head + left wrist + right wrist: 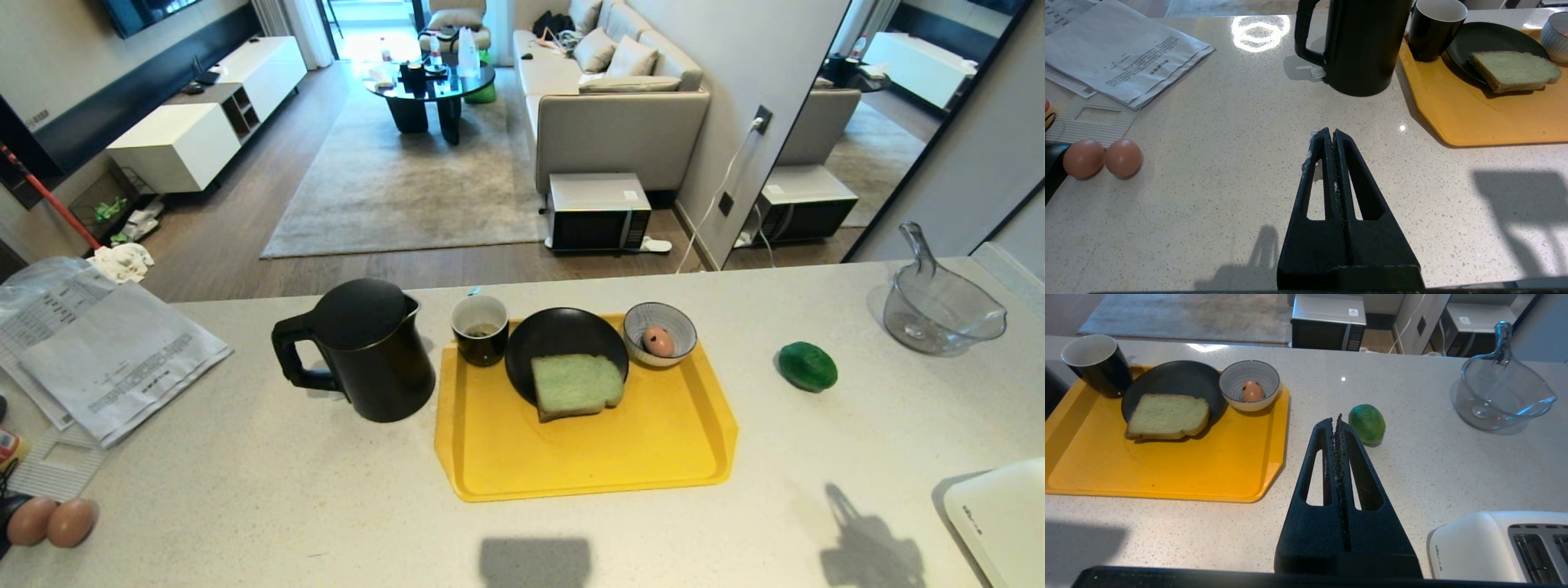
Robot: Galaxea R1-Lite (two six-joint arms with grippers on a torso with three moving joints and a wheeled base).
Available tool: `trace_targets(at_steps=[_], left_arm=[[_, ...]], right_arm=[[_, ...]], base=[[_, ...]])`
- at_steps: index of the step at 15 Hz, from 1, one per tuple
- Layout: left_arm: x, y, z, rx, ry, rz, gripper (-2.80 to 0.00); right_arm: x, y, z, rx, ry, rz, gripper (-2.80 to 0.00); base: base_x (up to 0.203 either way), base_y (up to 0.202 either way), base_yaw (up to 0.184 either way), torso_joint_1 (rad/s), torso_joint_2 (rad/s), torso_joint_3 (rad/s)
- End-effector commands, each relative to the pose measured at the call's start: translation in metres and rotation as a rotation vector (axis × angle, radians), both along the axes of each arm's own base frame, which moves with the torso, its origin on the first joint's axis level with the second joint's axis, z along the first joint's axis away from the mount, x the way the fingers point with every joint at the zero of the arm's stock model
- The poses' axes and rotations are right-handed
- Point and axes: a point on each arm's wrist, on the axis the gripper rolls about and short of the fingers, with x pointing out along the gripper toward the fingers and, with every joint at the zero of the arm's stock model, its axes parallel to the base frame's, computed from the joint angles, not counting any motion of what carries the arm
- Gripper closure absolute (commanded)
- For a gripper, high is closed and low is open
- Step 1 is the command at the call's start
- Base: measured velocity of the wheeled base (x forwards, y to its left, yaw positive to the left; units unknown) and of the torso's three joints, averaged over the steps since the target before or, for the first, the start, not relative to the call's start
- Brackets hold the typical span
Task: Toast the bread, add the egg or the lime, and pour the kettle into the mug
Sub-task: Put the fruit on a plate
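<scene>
The pale green bread [575,385] lies half on a black plate [555,335] on the yellow tray [653,457]. An egg [658,340] sits in a patterned bowl [678,322] at the tray's far right. The black mug [480,328] stands at the tray's far left corner, with the tall black kettle [367,351] left of it on the counter. The dark green lime [807,366] rests on the counter right of the tray. My left gripper [1330,131] is shut and empty over bare counter, short of the kettle [1363,45]. My right gripper [1336,419] is shut and empty, high above the counter and well short of the lime [1367,423].
A white toaster [1000,518] sits at the near right corner. At the far right stands a clear glass jug [939,306]. Papers [114,351] lie at the left, with two loose eggs [51,521] near the front left edge.
</scene>
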Motion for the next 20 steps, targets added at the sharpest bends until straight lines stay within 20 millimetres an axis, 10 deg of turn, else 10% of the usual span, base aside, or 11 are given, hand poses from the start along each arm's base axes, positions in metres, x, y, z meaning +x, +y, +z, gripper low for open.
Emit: trace_targets(at_steps=[1, 12, 20], left_arm=[[0.001, 0.000, -0.004, 0.000, 0.011, 0.001, 0.00], [0.001, 0.000, -0.004, 0.000, 0.011, 0.001, 0.00], [0.001, 0.000, -0.004, 0.000, 0.011, 0.001, 0.00]], right_arm=[[-0.012, -0.003, 0.004, 0.005, -0.057, -0.027, 0.00], [-0.026, -0.007, 0.016, 0.070, -0.043, -0.104, 0.00], [-0.034, -0.005, 0.073, 0.140, 0.025, 0.032, 0.00]], base=[[0.000, 0.000, 0.000, 0.000, 0.00, 0.000], [0.000, 0.000, 0.000, 0.000, 0.00, 0.000], [0.000, 0.000, 0.000, 0.000, 0.00, 0.000]])
